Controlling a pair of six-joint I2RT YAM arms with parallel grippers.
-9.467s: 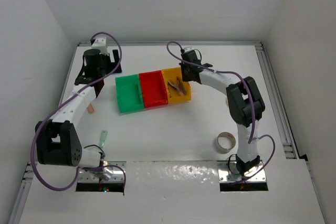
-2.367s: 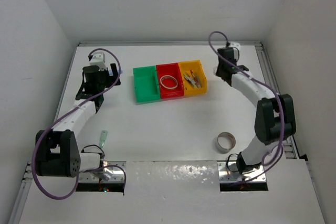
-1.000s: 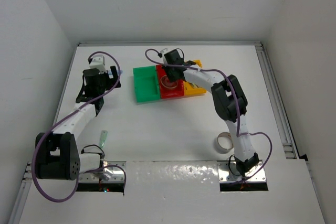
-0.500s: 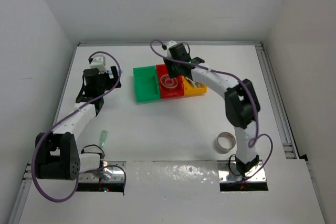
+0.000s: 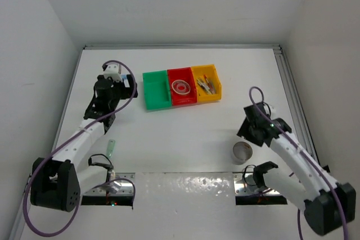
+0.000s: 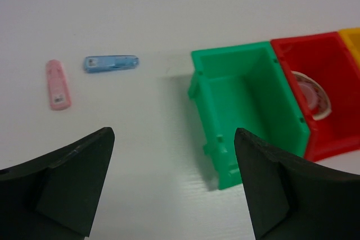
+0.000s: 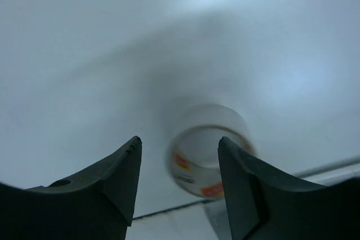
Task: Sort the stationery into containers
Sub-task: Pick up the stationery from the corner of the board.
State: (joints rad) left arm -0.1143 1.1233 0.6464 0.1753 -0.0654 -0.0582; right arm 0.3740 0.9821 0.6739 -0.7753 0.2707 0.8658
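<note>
Top external view: the three joined containers [image 5: 181,86] are sitting toward 12 o'clock on the table [image 5: 180,130], with a tape ring [image 5: 180,86] lying in the red bin [image 5: 183,98] and pens [image 5: 206,84] in the yellow bin [image 5: 209,96]. The right gripper [image 5: 251,130] is hanging at 4 o'clock, fingers spread and holding nothing, over a loose tape roll [image 5: 242,151]; its wrist view is blurred, so contact is hard to judge. The left gripper [image 6: 174,133] is hovering at 10 o'clock, wide open and empty. A pink piece [image 6: 58,84] and a blue piece [image 6: 111,63] are lying at 9 o'clock of the green bin [image 6: 247,116].
</note>
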